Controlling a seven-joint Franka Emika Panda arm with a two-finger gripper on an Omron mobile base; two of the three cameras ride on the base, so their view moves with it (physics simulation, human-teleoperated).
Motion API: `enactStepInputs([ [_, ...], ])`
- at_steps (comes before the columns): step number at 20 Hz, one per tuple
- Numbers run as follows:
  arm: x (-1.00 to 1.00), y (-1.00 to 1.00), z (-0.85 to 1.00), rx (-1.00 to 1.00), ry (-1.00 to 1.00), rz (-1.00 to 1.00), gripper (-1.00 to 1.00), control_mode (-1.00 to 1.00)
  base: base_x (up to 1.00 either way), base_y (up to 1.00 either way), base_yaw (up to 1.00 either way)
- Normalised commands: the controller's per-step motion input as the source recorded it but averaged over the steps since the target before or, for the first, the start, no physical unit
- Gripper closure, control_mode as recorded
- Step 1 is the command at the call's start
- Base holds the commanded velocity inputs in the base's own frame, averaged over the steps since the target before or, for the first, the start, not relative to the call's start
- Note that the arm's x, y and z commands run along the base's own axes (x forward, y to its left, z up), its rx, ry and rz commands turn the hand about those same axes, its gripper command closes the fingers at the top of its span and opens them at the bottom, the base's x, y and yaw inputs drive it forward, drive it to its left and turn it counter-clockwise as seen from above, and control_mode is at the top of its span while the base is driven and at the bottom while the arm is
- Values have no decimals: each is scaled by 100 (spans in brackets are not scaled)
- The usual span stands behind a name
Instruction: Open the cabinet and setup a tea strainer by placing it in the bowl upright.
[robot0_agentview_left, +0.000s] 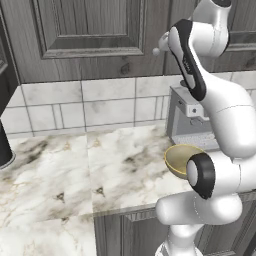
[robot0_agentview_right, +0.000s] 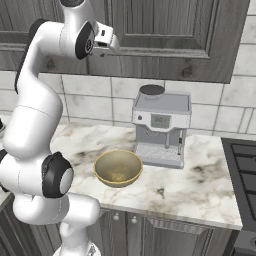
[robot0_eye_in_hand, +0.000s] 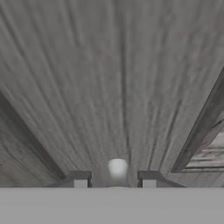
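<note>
We are reaching for the small round silver knob (robot0_eye_in_hand: 117, 168) on the large dark grey wood-grain cabinet (robot0_agentview_left: 90, 35); our two-finger gripper (robot0_eye_in_hand: 114, 179) is flanking it, contact unclear. Next we should pull outward. The golden-olive bowl (robot0_agentview_right: 118, 168) is waiting beside the grey coffee machine (robot0_agentview_right: 161, 131); the strainer is presumably inside.

The bowl (robot0_agentview_right: 118, 168) sits on the marble tabletop (robot0_agentview_right: 200, 187), just left of and slightly in front of the coffee machine (robot0_agentview_right: 161, 131), apart from it. Behind the machine runs a tiled wall, and above that hangs the cabinet (robot0_agentview_right: 165, 30), its doors shut. The arm rises left of the bowl and bends up to the cabinet front, where the claw (robot0_agentview_right: 114, 46) meets the door, well above the machine; its grip is hard to make out here. Right of the machine lies a stove (robot0_agentview_right: 245, 170).
</note>
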Motion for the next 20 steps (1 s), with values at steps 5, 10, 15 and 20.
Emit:
enactStepInputs([
  [5, 0, -18, -1, 0, 0, 0, 100, -100, 0, 0, 0],
  [10, -51, -25, 10, 0, -5, 0, 100, -100, 0, 0, 0],
  [15, -100, -52, 46, 4, -14, 1, 100, -100, 0, 0, 0],
  [20, -100, -77, 47, 9, -12, 2, 100, -100, 0, 0, 0],
])
